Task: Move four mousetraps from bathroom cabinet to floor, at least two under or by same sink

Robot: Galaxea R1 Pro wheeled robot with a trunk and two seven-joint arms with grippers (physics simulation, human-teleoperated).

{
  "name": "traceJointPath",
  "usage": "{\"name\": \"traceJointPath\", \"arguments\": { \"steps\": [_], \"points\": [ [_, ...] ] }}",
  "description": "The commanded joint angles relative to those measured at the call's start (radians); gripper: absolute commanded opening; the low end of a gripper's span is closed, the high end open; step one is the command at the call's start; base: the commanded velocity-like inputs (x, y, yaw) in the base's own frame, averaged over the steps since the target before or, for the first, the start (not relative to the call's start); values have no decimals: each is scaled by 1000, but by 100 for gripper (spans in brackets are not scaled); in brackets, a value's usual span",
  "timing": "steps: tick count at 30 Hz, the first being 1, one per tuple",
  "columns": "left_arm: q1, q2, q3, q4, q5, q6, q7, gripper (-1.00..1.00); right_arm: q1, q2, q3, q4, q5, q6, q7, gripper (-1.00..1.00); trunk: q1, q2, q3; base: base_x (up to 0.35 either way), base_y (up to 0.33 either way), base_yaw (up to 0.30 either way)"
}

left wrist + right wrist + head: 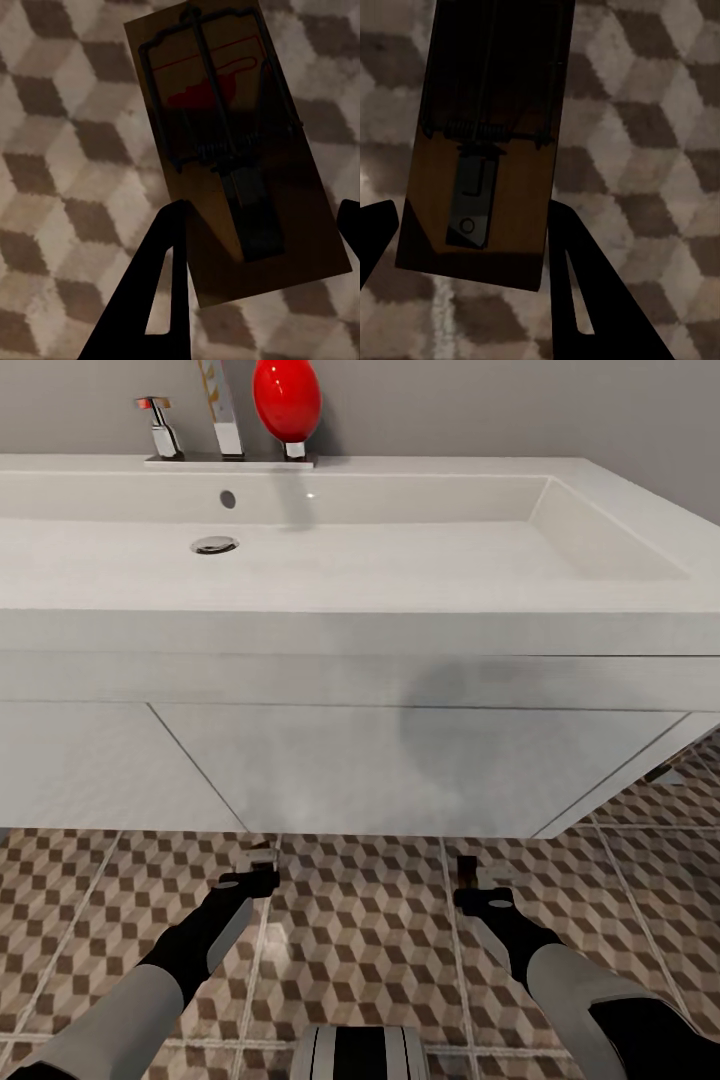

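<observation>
While both arms reach low before the bathroom sink [400, 570], each gripper's jaws pinch a mousetrap: left gripper [259, 225], right gripper [472, 232], above the bathroom floor [360, 930].

A wide white bathroom sink [400, 560] on a wall-hung vanity is seen across the upper half, with a chrome tap [160, 428] and a red bulb-shaped object [287, 398] at its back edge. Below, the cube-patterned bathroom floor [370, 930] is spread. The left gripper [258, 863] and right gripper [470, 880] are held low in front of the vanity, a small brown piece being visible at the right one's tip.
</observation>
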Motion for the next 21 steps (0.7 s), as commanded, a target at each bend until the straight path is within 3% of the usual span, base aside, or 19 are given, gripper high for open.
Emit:
{"name": "traceJointPath", "arguments": {
  "steps": [1,13,21],
  "points": [
    [-1,1,-8,-1,10,3,11,-100,0,0,8,-1,-4,5,-5,-100,0,0,-1,0,0,0],
    [0,-23,-8,1,1,0,11,-100,0,-1,9,-1,-4,4,-5,-100,0,0,-1,0,0,0],
    [0,-26,-7,10,9,-101,14,-100,0,0,9,-1,-5,3,-5,-100,0,0,-1,0,0,0]
  ]
}}
